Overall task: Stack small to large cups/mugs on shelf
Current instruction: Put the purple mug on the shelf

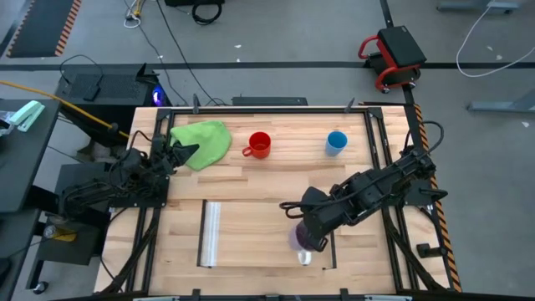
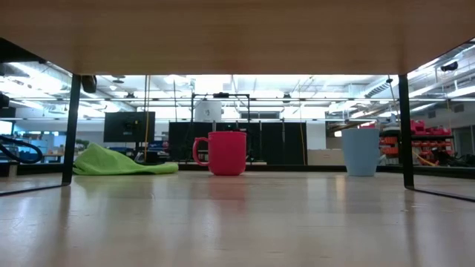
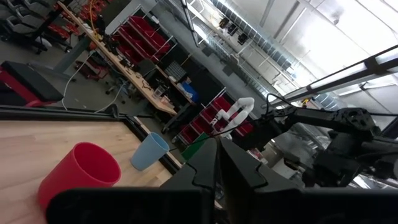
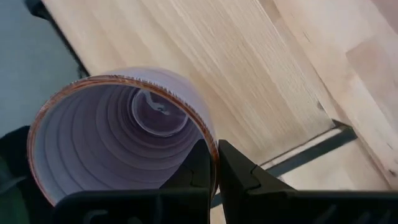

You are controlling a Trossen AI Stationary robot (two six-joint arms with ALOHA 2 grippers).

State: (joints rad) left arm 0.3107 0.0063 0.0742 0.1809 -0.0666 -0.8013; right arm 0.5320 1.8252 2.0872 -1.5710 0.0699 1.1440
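Purple mug (image 4: 118, 134) is pinched by its rim in the right gripper (image 4: 214, 163) over the shelf (image 1: 267, 230), so placing comes next, then fetching the red mug (image 1: 260, 145) and blue cup (image 1: 336, 142); left gripper (image 3: 217, 177) waits closed

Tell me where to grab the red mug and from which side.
Take the red mug by its rim, coming straight down from above. It stands upright with its mouth open, and its handle sticks out toward the green cloth, so pinch the wall on the side away from the handle, toward the blue cup.
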